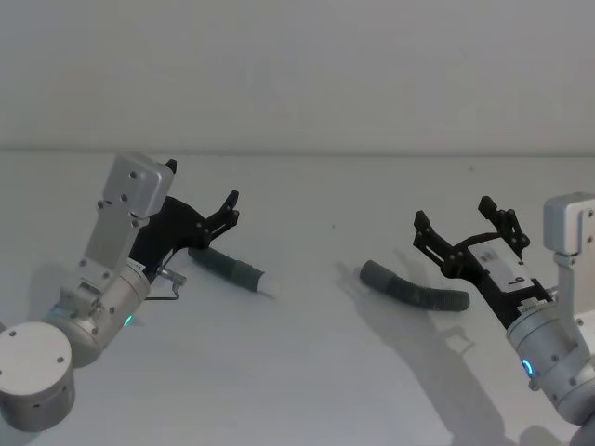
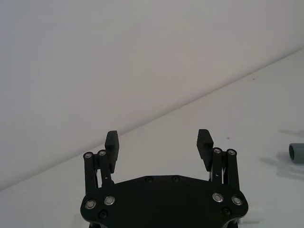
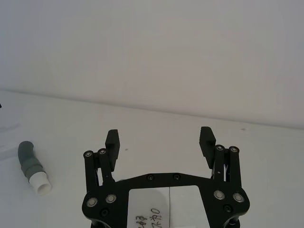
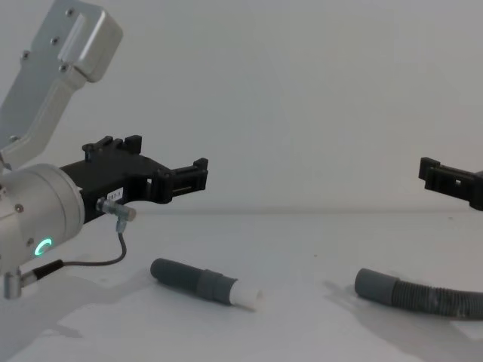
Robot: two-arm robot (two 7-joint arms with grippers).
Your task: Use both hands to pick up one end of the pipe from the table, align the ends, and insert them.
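Observation:
The pipe (image 1: 423,293) lies on the white table (image 1: 307,372) in two visible stretches. Left of centre is the stepped grey end with a white tip (image 1: 244,271) (image 4: 219,287) (image 3: 32,166). To the right lies the plain grey cuff end (image 1: 376,274) (image 4: 375,286) (image 2: 297,153), which leads into corrugated hose. Whether the two stretches join is hidden. My left gripper (image 1: 202,184) (image 2: 159,142) (image 4: 170,158) hovers open above the back of the stepped end. Over the corrugated hose, my right gripper (image 1: 456,216) (image 3: 160,141) is open and holds nothing. One of its fingers (image 4: 438,175) shows at the chest view's right edge.
A thin dark cable (image 4: 121,241) loops down from the left wrist close to the stepped end. A plain white wall (image 1: 297,74) rises behind the table. Bare table surface lies between the two pipe ends.

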